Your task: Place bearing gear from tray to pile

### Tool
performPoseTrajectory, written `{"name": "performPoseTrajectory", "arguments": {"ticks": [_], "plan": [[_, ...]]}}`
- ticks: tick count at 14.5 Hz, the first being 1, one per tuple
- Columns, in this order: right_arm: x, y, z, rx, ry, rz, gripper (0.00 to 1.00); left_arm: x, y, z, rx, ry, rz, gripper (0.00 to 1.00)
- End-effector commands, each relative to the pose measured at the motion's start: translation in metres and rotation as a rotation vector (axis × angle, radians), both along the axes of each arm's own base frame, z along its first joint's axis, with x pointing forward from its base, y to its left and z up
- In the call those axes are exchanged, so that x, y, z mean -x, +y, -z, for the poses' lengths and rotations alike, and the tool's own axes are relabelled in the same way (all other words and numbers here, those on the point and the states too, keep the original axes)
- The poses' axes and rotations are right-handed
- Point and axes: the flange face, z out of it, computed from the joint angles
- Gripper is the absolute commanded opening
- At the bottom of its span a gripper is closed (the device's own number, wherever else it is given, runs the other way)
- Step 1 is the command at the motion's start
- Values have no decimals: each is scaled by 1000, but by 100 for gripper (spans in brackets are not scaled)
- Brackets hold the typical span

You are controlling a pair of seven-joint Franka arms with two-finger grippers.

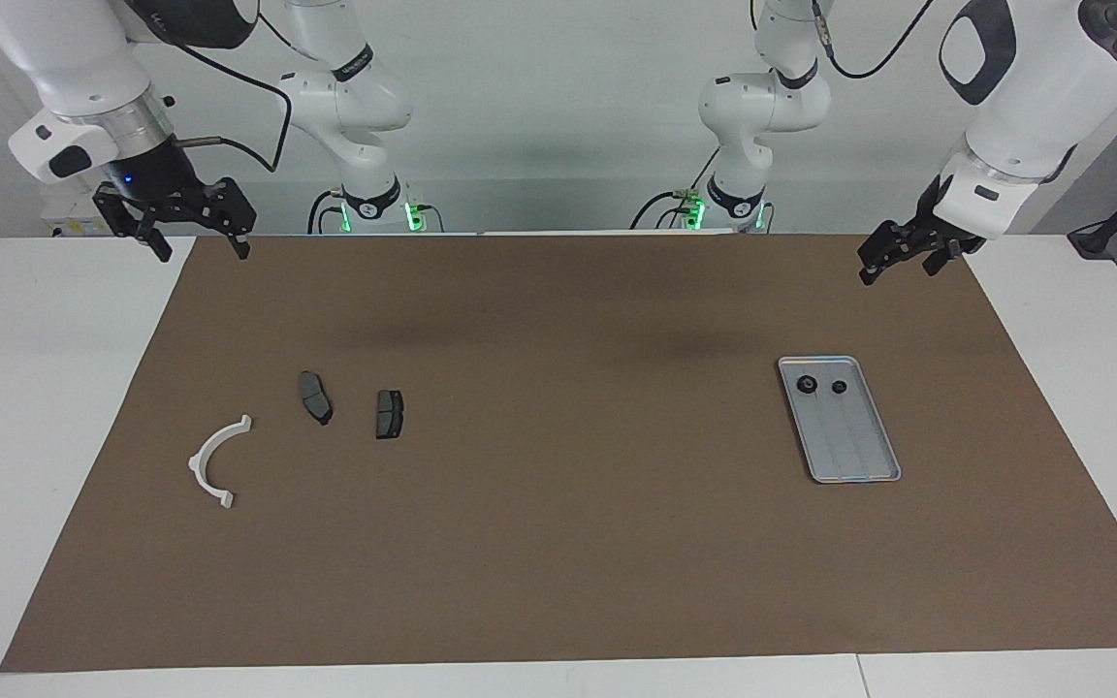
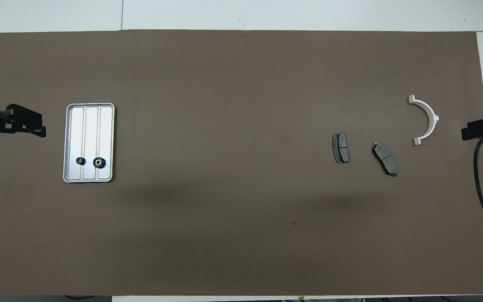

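TRAY: ridged silver-grey metal tray (image 1: 840, 422) at left arm's end, holding two small black bearing gears (image 1: 808, 386) (robot-side end) | PILE: white half-ring bracket (image 1: 217, 460), two dark grey plates (image 1: 315, 396) at right arm's end | left gripper (image 1: 900, 254), right gripper (image 1: 192, 229): raised, jaws wide open, empty

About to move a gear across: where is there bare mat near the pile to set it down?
Widest bare mat lies between the tray and the dark plate nearest it. A narrower gap sits between that plate and the second plate. It is tightest between the second plate and the white half-ring bracket.
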Motion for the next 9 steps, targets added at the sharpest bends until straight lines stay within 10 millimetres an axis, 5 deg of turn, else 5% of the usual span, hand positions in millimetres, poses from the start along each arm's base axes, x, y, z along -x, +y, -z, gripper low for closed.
{"name": "performPoseTrajectory", "arguments": {"ticks": [1,9], "plan": [[-3,0,-1,-6,-14,28,100,1,1,-7,5,-18,10,100],[-3,-5,0,-7,-13,36,100,-2,3,-7,-3,-46,-16,100]]}}
